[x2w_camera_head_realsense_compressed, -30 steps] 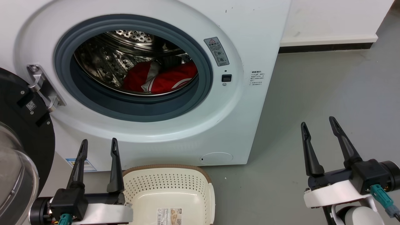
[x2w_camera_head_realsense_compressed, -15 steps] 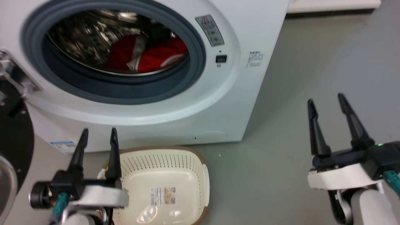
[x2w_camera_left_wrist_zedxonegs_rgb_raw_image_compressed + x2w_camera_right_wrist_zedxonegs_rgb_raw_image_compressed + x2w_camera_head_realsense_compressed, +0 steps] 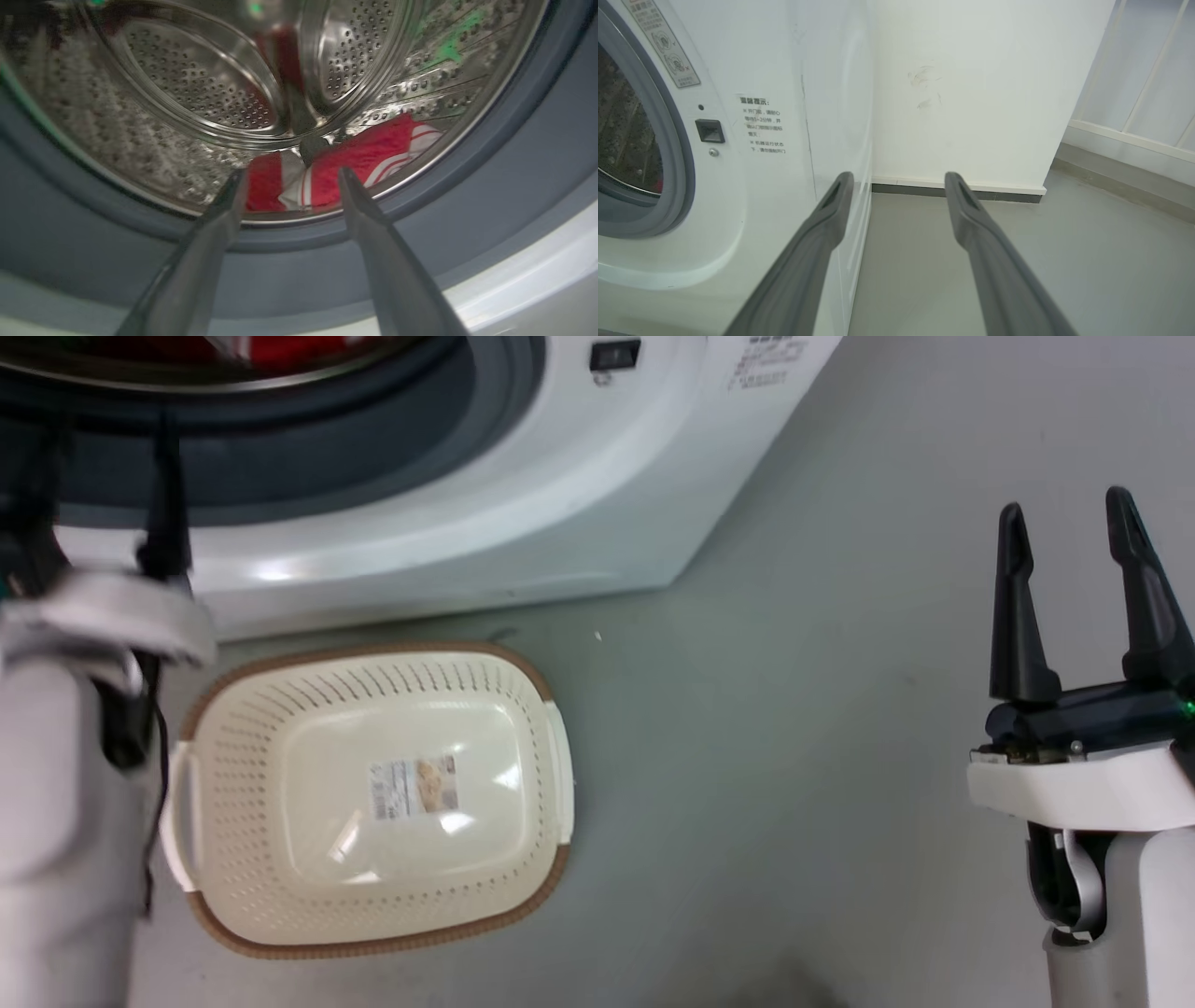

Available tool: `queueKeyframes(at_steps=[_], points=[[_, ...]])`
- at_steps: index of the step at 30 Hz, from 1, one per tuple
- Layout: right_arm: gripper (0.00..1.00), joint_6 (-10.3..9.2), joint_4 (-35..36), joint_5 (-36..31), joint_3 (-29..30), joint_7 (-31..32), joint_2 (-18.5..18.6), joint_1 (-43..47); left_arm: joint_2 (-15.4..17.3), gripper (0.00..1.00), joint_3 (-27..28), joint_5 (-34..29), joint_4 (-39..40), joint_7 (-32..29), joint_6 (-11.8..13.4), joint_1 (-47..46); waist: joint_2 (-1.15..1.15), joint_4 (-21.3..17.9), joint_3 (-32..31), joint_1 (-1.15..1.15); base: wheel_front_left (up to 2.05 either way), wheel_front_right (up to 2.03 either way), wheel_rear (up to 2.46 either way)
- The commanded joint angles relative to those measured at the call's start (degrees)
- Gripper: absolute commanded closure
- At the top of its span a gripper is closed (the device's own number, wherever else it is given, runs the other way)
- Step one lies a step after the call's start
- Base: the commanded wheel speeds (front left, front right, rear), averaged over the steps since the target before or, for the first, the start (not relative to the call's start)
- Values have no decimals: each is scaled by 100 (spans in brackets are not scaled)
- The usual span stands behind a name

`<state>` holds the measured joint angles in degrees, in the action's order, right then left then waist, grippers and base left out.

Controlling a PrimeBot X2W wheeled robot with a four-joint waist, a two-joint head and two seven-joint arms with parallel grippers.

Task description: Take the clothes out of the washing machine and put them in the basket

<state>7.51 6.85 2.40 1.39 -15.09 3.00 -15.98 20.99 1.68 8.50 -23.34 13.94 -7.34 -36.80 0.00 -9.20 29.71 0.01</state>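
L gripper at the washing machine mouth, fingers spread, pointing at red clothes low in the drum. R gripper spread too, over the floor. The basket sits on floor just by the machine.

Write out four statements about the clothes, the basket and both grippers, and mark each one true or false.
1. The basket holds nothing. True.
2. The clothes lie in the basket. False: they lie inside the washing machine.
3. The left gripper is open, with its fingers aimed into the washing machine. True.
4. The right gripper is shut on a garment. False: it is open and empty, over the floor beside the washing machine.
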Motion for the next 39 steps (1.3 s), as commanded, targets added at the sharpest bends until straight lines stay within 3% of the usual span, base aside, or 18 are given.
queueKeyframes(at_steps=[1, 9, 15, 25, 31, 39], points=[[0, -4, 35, 53, -9, -12, -22, -119, 69, 0, -74, 63, -41, -51, -11, -190, 0, -265, 514, -1, 0, 0, 0], [0, -5, 179, 284, -163, -12, -22, -292, 1200, 0, -1222, 872, -885, -1100, -10, -2403, 0, -497, 1244, -1, 0, 0, 0], [0, -5, 345, 490, -328, -13, -21, -364, 1702, 0, -1882, 1239, -1410, -2054, -11, -3750, 0, -758, 1643, -1, 0, 0, 0], [0, -5, 578, 701, -770, -12, -23, -256, 2378, 0, -2768, 1504, -2187, -3829, -11, -5376, 0, -1270, 2031, -1, 0, 0, 0], [0, -5, 701, 773, -1026, -12, -21, -122, 2700, 0, -3136, 1647, -2597, -4901, -12, -5883, 0, -1614, 2086, -1, 0, 0, 0], [0, -5, 881, 750, -1040, -12, -22, 70, 2956, 0, -3674, 1955, -2667, -5654, -6, -6114, 0, -1689, 2182, -1, 0, 0, 0]])
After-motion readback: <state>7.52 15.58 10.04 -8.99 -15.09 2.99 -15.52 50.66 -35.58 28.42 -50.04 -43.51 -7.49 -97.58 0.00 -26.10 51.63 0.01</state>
